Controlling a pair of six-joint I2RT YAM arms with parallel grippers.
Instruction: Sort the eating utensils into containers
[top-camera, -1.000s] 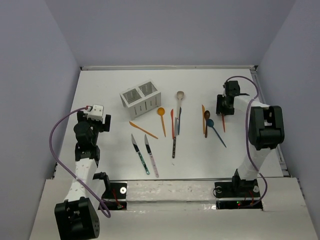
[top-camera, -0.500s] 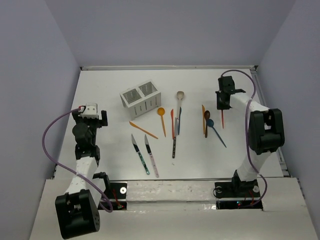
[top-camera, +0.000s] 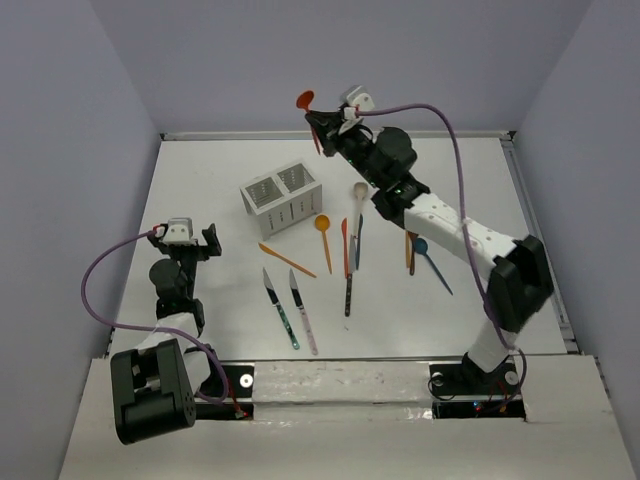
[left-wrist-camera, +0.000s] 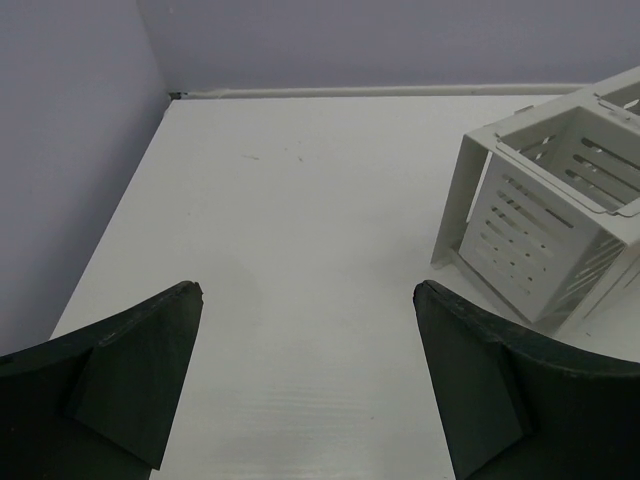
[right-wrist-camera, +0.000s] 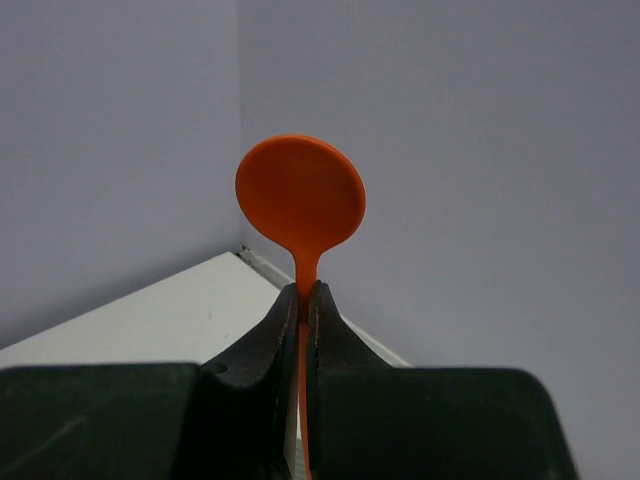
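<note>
Item in hand: one orange spoon (right-wrist-camera: 300, 190), bowl up, its handle pinched between the right fingers (right-wrist-camera: 285, 320), which are closed narrow on it. We see it held high off the counter (top-camera: 200, 170), at about twelve o'clock from the white box (top-camera: 290, 212) in the top view. Left fingers (left-wrist-camera: 140, 370): spread wide, holding nothing, low over the counter with the box at their two o'clock. Remaining utensils (top-camera: 348, 285): lying loose at the box's three to six o'clock. Step, as we judge it: carrying the spoon to a compartment. The next move calls for bringing it over one opening, lowering it handle first, then releasing.
</note>
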